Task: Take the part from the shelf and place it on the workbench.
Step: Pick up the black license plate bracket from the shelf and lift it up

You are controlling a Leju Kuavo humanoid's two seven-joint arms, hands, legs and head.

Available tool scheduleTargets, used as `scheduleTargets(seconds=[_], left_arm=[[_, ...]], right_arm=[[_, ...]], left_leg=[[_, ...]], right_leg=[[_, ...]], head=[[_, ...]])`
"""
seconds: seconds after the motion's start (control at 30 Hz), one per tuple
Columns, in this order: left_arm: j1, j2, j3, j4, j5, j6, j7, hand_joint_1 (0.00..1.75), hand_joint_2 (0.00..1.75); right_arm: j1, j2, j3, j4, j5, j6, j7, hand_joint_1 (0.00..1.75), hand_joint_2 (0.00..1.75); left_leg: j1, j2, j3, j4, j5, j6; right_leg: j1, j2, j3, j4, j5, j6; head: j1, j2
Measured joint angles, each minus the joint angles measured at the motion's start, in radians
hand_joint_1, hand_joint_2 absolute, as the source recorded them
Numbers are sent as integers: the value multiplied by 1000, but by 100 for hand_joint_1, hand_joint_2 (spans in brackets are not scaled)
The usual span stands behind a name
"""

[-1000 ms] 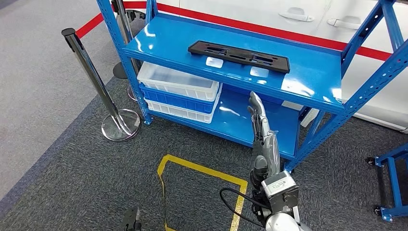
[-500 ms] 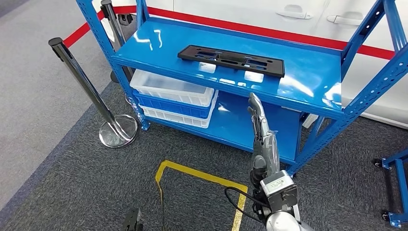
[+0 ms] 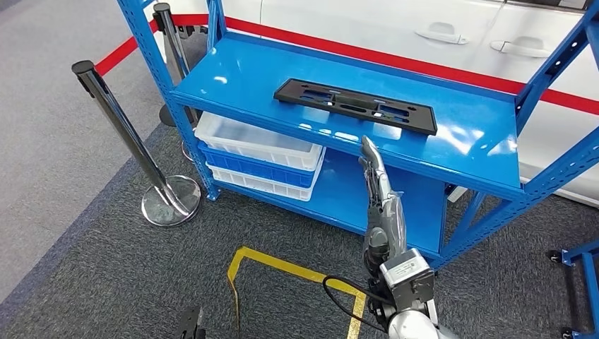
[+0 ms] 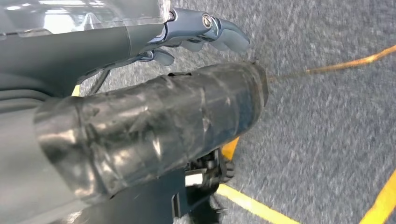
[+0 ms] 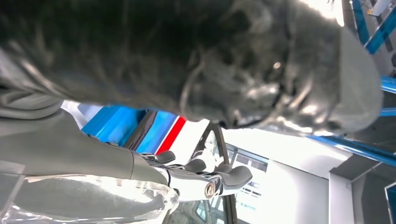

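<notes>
The part is a long flat black plate with slots (image 3: 354, 106), lying on the top level of the blue shelf (image 3: 240, 74). My right hand (image 3: 378, 187) is raised in front of the shelf's front edge, fingers stretched out and apart, fingertips just below the part and not touching it. It holds nothing. The right wrist view shows this hand (image 5: 205, 175) with its fingers loosely extended. My left hand (image 4: 205, 32) hangs low over the grey carpet, fingers apart and empty.
Stacked white and blue bins (image 3: 258, 152) sit on the lower shelf level. Two chrome stanchion posts (image 3: 123, 134) stand left of the shelf. Yellow tape (image 3: 297, 265) marks the carpet at my feet. A white car (image 3: 438, 32) stands behind, and another blue frame (image 3: 579, 261) at far right.
The whole picture has shifted, so the camera has moved relative to the shelf. My right hand stays raised before the shelf edge, fingers still stretched out.
</notes>
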State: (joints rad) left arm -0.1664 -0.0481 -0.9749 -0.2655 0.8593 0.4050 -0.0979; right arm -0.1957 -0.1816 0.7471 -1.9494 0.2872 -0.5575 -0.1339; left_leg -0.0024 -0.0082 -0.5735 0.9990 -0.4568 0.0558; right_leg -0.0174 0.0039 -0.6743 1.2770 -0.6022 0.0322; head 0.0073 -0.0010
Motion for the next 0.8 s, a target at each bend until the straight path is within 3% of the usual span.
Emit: scheduleTargets(seconds=[0.03, 0.07, 0.1, 0.13, 0.2, 0.3, 0.37, 0.47, 0.5, 0.53, 0.57, 0.63, 0.67, 0.7, 0.8], left_arm=[[1, 0, 0, 0, 0, 0, 0, 0, 0], [2, 0, 0, 0, 0, -1, 1, 0, 0], [4, 0, 0, 0, 0, 0, 1, 0, 0], [4, -1, 0, 0, -1, 0, 1, 0, 0], [2, -1, -1, 0, -2, 0, 2, 0, 0], [-1, -1, -2, 0, -2, 0, 2, 0, 0], [-3, -1, -2, 0, -3, 0, 2, 0, 0], [-4, -1, -3, 0, -3, 0, 2, 0, 0], [-2, -1, -3, 0, -3, 0, 2, 0, 0], [-1, -1, -3, 0, -3, -1, 2, 0, 0], [1, -1, -3, 0, -3, -1, 2, 0, 0], [2, -1, -3, 0, -3, -1, 2, 0, 0], [2, -1, -3, 0, -3, -1, 2, 0, 0], [3, -1, -4, 0, -3, -1, 2, 0, 0], [5, 1, -5, 0, -2, -1, 3, 0, 0]], right_arm=[[0, 0, 0, 1, -1, 0, 0, 0, 0], [0, 0, 0, 2, -2, 0, 0, 0, 0], [0, 0, 0, 3, -2, 0, 0, 0, 0], [0, 0, 0, 3, -3, 0, 0, 0, 0], [0, 0, 1, 5, -5, 0, 1, 0, 0], [-2, 0, 1, 6, -6, 0, 1, 0, 0], [-4, 0, 1, 6, -6, 0, 0, 0, 0], [-5, 0, 2, 6, -7, 0, -2, 0, 0], [-5, 0, 2, 6, -8, -1, -2, 0, 0], [-4, 0, 2, 7, -9, -1, -2, 0, 0], [-4, 0, 2, 8, -10, -1, -2, 0, 0], [-5, 0, 2, 9, -11, -1, -2, 0, 0], [-5, 0, 2, 10, -12, -2, -2, 0, 0], [-5, 0, 2, 10, -13, -3, -2, 0, 0], [-5, 0, 2, 11, -17, -8, -3, 0, 0]], left_leg=[[0, -1, 12, 0, -9, 0], [0, -2, 26, 0, -20, -2], [0, -3, 40, 0, -31, -4], [-1, -3, 52, 3, -42, -7], [-3, -5, 62, 7, -62, -19], [-3, -5, 72, 21, -74, -36], [-1, -2, 54, 77, -88, -44], [7, 0, -58, 245, -146, -60], [10, 1, -93, 281, -156, -64], [13, 1, -114, 285, -147, -67], [15, 1, -118, 257, -117, -69], [16, 3, -95, 137, -17, -69], [13, 5, -84, 84, 9, -66], [10, 5, -76, 51, 27, -60], [6, 3, -61, 28, 22, -35]], right_leg=[[0, 0, -16, -2, 8, 2], [-1, 0, -15, -39, 41, 2], [-1, 0, -4, -96, 91, 0], [2, 0, 7, -156, 137, -4], [7, 0, 22, -226, 184, -18], [7, 0, 42, -241, 181, -40], [3, -1, 65, -248, 170, -53], [1, -1, 88, -252, 150, -61], [0, 0, 96, -252, 142, -60], [-1, 2, 107, -252, 134, -58], [-3, 3, 120, -252, 124, -55], [-6, 5, 147, -252, 103, -45], [-6, 6, 155, -251, 94, -39], [-5, 6, 159, -252, 87, -32], [-2, 6, 170, -254, 76, -13]], head=[[0, 0], [1, 0], [1, 0], [0, 0], [-1, 0], [-2, 0], [-4, 0], [-7, 0], [-8, 0], [-8, 0], [-8, 0], [-8, 0], [-9, 0], [-11, 0], [-11, 0]])
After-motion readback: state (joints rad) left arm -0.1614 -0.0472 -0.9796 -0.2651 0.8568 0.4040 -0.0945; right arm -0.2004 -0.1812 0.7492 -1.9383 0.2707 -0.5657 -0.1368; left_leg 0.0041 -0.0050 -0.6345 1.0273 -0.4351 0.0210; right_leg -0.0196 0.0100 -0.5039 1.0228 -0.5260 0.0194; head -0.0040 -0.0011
